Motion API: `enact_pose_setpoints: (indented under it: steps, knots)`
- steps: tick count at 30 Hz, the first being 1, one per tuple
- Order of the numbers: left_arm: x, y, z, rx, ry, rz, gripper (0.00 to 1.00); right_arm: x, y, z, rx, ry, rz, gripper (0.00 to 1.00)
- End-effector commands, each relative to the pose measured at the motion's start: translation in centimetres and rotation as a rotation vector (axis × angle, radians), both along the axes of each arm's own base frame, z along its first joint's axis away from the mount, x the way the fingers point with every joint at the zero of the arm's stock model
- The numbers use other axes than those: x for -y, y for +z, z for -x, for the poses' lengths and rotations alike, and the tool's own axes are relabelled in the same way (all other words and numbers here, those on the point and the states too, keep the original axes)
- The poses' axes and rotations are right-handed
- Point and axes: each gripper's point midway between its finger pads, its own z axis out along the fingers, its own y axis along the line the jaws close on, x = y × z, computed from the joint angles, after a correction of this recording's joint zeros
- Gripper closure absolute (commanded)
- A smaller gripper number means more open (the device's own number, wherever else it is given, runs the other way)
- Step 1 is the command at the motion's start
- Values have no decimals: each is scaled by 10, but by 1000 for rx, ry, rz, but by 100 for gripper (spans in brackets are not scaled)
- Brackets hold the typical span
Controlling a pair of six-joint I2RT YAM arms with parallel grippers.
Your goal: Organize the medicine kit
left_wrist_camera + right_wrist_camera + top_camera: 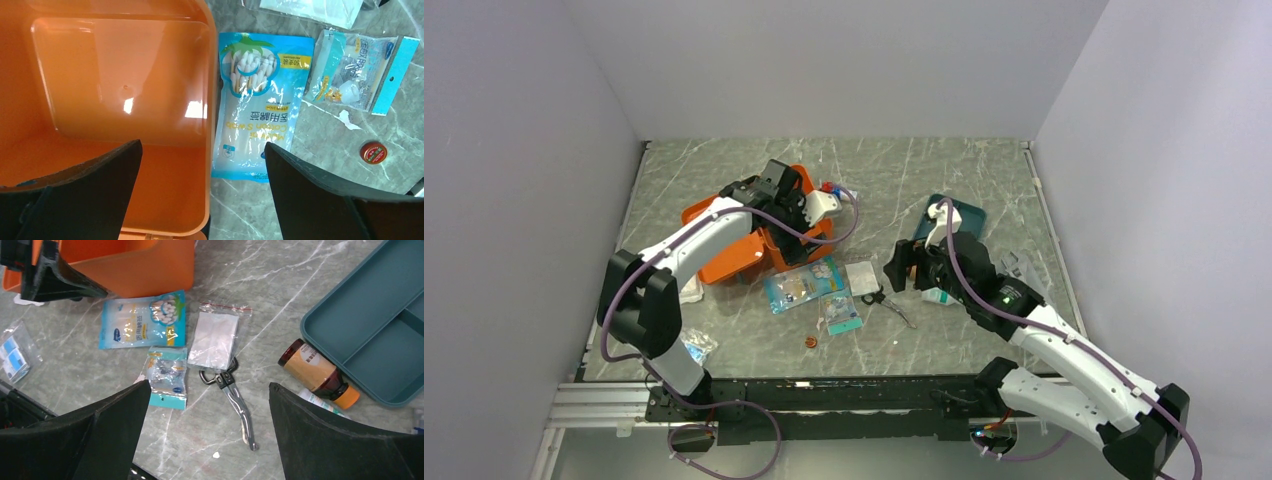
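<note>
The orange rectangular plastic medicine kit (736, 262) was seen lying open at ten o'clock on the table. The left gripper (202, 150) and right gripper (210, 387) were both held apart and empty. Loading appeared to be in hand. Next, the blue cotton-swab packet (257, 100), at the kit's six o'clock, would need to be grasped.

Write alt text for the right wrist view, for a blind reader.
Open right gripper above a marble table strewn with supplies: scissors, a cotton swab packet, a clear zip bag, a brown bottle beside a teal tray. The orange medicine kit sits top left.
</note>
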Motion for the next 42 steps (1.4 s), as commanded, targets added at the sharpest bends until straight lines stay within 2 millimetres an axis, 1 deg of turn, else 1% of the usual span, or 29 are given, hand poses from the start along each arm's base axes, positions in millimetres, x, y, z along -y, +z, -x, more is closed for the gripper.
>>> enact_pose_setpoints:
  steps: [1, 4, 7, 10, 13, 15, 17, 19, 20, 21, 22, 24, 25, 30, 31, 36, 38, 39, 40, 42]
  knots:
    - [9, 61, -17, 163, 34, 88, 1, -2, 28, -13, 77, -19, -5, 9]
    - [2, 81, -25, 220, 105, 95, 1, -5, 38, -20, 98, -21, 1, 8]
    - [-2, 98, -27, 256, 175, 122, 1, -10, 46, -31, 108, -32, 16, 8]
    - [-12, 113, -32, 298, 295, 149, 1, -17, 52, -42, 114, -27, 39, 8]
    - [-26, 132, -37, 340, 467, 185, 1, -25, 58, -54, 124, -25, 60, 8]
    - [-38, 143, -36, 297, 600, 212, 1, -33, 61, -63, 126, -16, 74, 7]
    - [-42, 137, -27, 168, 689, 263, 1, -41, 59, -73, 121, -5, 91, 7]
    - [-42, 131, -19, 76, 725, 326, 1, -50, 59, -84, 128, 2, 109, 7]
    - [-42, 129, -14, 49, 736, 365, 1, -55, 63, -91, 136, 3, 111, 7]
    - [-43, 127, -10, 37, 750, 394, 1, -58, 59, -97, 132, 3, 123, 7]
    - [-44, 125, -6, 23, 788, 431, 1, -63, 62, -105, 141, 6, 128, 7]
    - [-47, 120, 2, -1, 834, 480, 1, -71, 56, -120, 131, 11, 144, 7]
    - [-45, 117, 8, -27, 847, 501, 1, -75, 55, -127, 127, 14, 142, 7]
    - [-23, 109, 43, -175, 797, 630, 1, -95, 49, -158, 106, 41, 129, 9]
    - [-22, 102, 49, -201, 805, 646, 1, -98, 47, -164, 102, 43, 129, 9]
    - [-17, 88, 75, -285, 825, 733, 1, -114, 46, -191, 94, 66, 102, 11]
    - [-17, 81, 79, -301, 837, 746, 1, -121, 45, -201, 93, 82, 86, 12]
    - [-17, 79, 80, -302, 848, 751, 1, -126, 49, -207, 101, 91, 76, 13]
    - [-18, 75, 79, -300, 858, 749, 1, -130, 44, -212, 95, 98, 78, 13]
    - [-18, 68, 77, -310, 871, 752, 1, -137, 42, -225, 99, 101, 72, 15]
